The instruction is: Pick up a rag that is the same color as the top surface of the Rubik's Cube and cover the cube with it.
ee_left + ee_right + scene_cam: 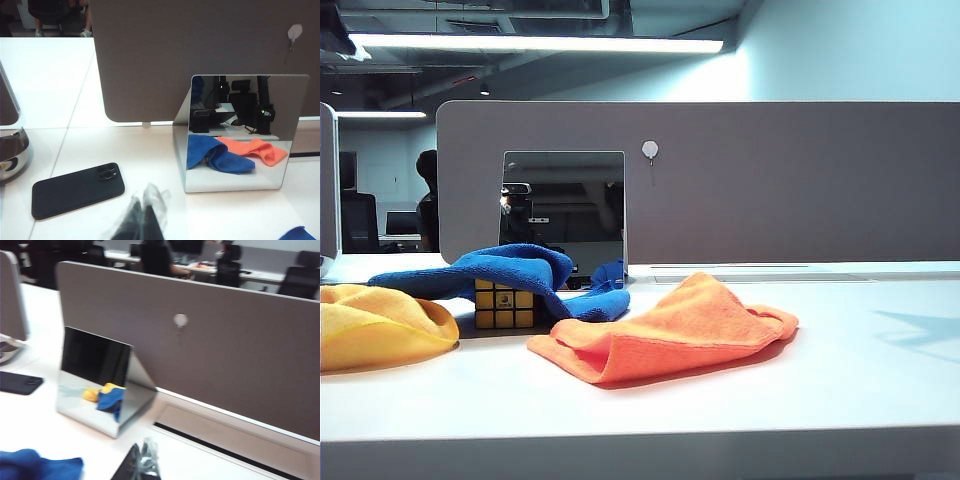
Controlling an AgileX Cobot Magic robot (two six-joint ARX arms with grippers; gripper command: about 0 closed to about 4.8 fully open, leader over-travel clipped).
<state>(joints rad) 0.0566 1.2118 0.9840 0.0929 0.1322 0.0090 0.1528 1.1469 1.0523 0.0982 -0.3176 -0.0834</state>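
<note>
The deep blue rag [510, 268] lies draped over the top of the Rubik's Cube [505, 304], whose yellow front face still shows beneath the cloth's edge. Only the tip of my left gripper shows in the exterior view, at the top left edge. In the left wrist view my left gripper [146, 207] hangs above the white table with its fingertips nearly together and nothing visible between them; a corner of the rag [298, 233] peeks in nearby. My right gripper [146, 456] is shut and empty, away from the rag [35, 465]. The cube is out of both wrist views.
An orange cloth [670, 330] lies right of the cube and a yellow cloth [380, 325] left of it. A tilted mirror [563, 215] stands behind them against the grey partition [770, 180]. A black phone [77, 190] lies on the table near the left gripper.
</note>
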